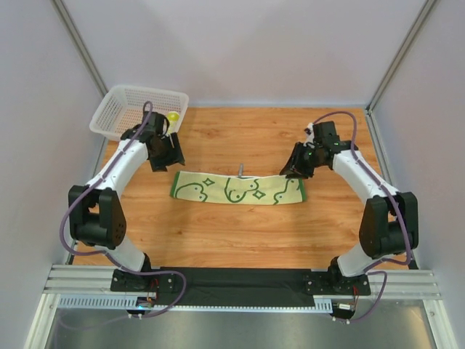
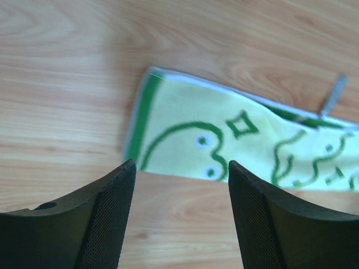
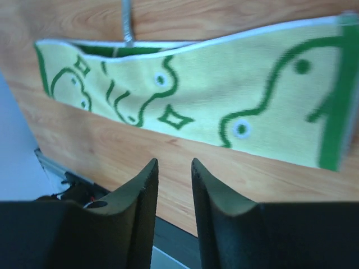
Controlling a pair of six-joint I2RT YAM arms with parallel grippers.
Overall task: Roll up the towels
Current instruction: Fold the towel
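One towel (image 1: pixel 237 189), cream-yellow with green swirls, lies flat as a long folded strip across the middle of the table. In the left wrist view the towel (image 2: pixel 224 140) shows its green-edged left end. The right wrist view has the towel (image 3: pixel 224 95) running across its upper half. My left gripper (image 1: pixel 166 156) hovers just behind the strip's left end. Seen from the wrist, the left gripper (image 2: pixel 182 165) is open wide over bare wood. My right gripper (image 1: pixel 294 169) hangs by the strip's right end. The right gripper (image 3: pixel 174 162) stands narrowly open with nothing between its fingers.
A white mesh basket (image 1: pixel 120 109) stands at the back left corner with a small yellow-green thing (image 1: pixel 173 116) inside. A grey hanging loop (image 1: pixel 240 171) sticks out from the towel's far edge. White walls enclose the wooden table (image 1: pixel 240 240).
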